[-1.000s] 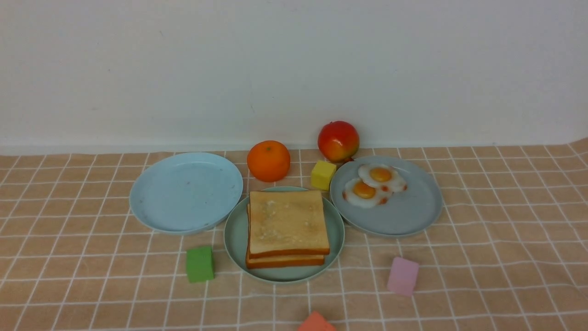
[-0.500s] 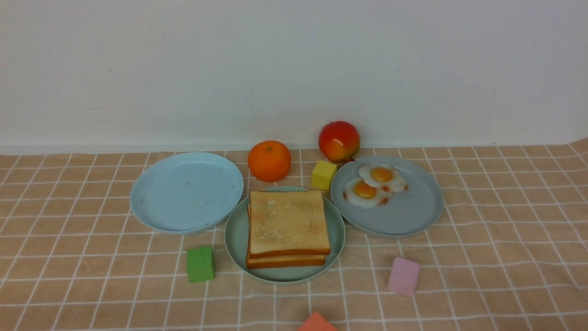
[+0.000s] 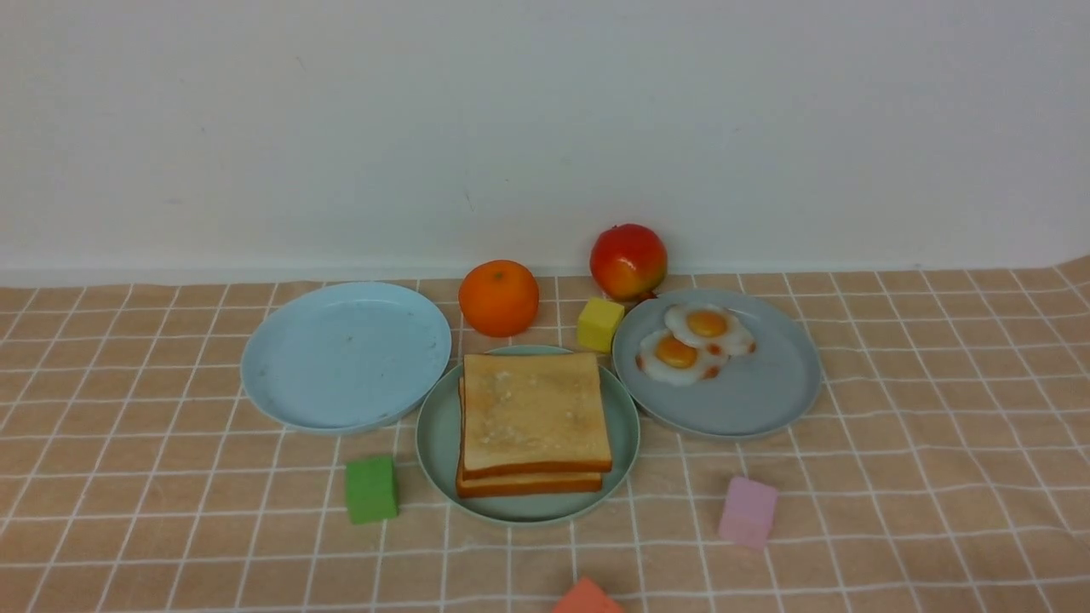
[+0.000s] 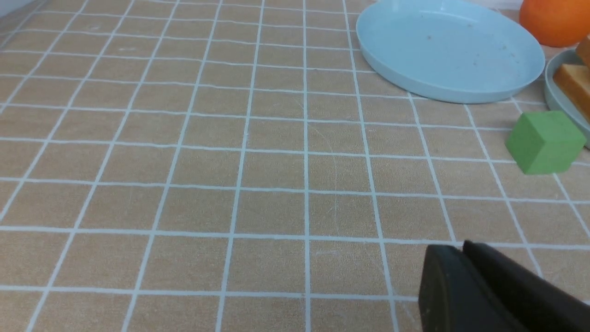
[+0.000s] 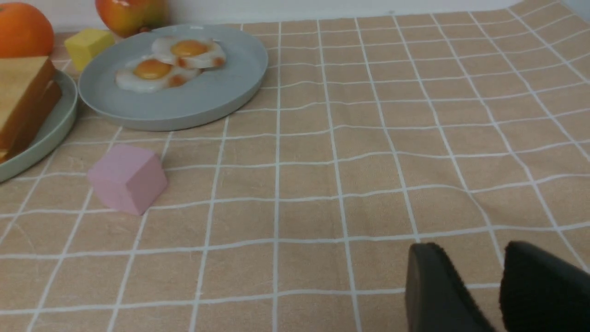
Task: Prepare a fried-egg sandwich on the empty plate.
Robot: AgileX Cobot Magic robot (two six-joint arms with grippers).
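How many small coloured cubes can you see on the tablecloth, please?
4. A green cube sits beside the mint plate, a yellow cube behind it, a pink cube near the robot's right, and an orange-red cube is cut off at the front edge.

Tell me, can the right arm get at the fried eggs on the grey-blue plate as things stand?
Probably yes. The right gripper hangs open and empty over bare cloth, and the fried eggs lie uncovered on the grey-blue plate. Only the pink cube sits nearby, off to one side of the path.
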